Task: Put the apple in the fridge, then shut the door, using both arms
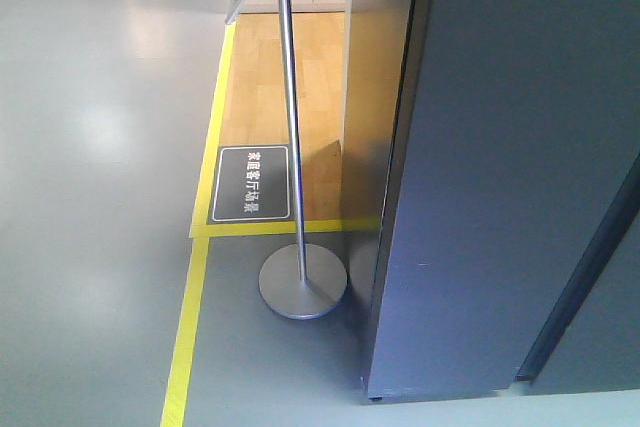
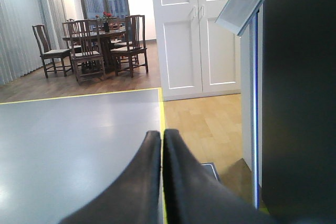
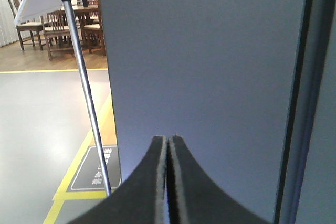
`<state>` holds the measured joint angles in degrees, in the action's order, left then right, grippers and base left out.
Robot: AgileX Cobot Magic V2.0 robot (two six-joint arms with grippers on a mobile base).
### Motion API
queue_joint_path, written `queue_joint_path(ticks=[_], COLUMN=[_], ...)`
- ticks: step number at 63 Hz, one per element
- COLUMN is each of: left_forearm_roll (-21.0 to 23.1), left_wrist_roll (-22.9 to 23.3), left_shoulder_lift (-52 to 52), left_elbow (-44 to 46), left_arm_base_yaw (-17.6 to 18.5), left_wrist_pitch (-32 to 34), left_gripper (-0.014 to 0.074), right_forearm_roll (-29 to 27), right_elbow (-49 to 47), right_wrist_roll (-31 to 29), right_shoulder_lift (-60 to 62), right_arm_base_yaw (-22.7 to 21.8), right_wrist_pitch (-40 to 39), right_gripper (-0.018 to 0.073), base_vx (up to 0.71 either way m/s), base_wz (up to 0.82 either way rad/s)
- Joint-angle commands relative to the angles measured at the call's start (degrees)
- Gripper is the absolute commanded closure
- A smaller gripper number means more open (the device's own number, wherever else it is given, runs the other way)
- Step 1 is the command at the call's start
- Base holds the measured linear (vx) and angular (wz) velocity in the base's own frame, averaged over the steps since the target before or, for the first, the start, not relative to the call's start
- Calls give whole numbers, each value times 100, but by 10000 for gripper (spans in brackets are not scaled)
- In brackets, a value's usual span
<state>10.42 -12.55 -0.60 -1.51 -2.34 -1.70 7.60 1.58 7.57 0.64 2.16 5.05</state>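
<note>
1. Apple: in none of the three views; impossible to say where it lies.
2. Fridge (image 1: 500, 177): tall, dark blue-grey, filling the right half of the front view; only outer panels showing, nothing of the white inside. Standing on the grey floor (image 1: 90, 197), lower edge just above it.
3. Door (image 3: 205, 61): in the right wrist view, a broad flat grey-blue panel straight ahead, with a dark vertical seam along its right side. Looks shut against the cabinet, as far as these views allow.
4. Right gripper (image 3: 168, 145): black fingers pressed together, only a hairline seam between them, nothing held; tips pointing at the grey panel, close to it, contact not clear.
5. Left gripper (image 2: 161, 136): likewise closed and empty, fingers meeting along a thin line; aimed past the fridge's dark left edge toward the open room.
6. Just left of the fridge: a sign stand (image 1: 292, 117), silver pole rising from a round base on the floor, tilted board at the top.
7. Beside the pole: a dark floor plaque (image 1: 252, 183) with white characters, lying on wood flooring inside yellow tape lines (image 1: 190, 337).
8. Farther off in the left wrist view: white cabinet doors (image 2: 197, 30), and a dark wooden dining table with chairs (image 2: 100, 43).
</note>
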Motion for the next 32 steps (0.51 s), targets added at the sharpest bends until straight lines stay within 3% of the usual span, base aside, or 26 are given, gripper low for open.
queue_joint_path(ticks=[1, 32], left_forearm_roll=[17, 17], left_wrist_roll=[-1, -1], left_shoulder_lift=[-95, -95], left_elbow=[-119, -119], left_arm_base_yaw=[-9, -9], left_wrist_pitch=[434, 434], left_gripper=[603, 603], right_forearm_roll=[29, 29], right_elbow=[85, 85], right_wrist_roll=[5, 5], right_shoulder_lift=[104, 104], right_arm_base_yaw=[7, 7], right_wrist_pitch=[-505, -505], right_gripper=[563, 563], base_vx=[0, 0], base_wz=[0, 0])
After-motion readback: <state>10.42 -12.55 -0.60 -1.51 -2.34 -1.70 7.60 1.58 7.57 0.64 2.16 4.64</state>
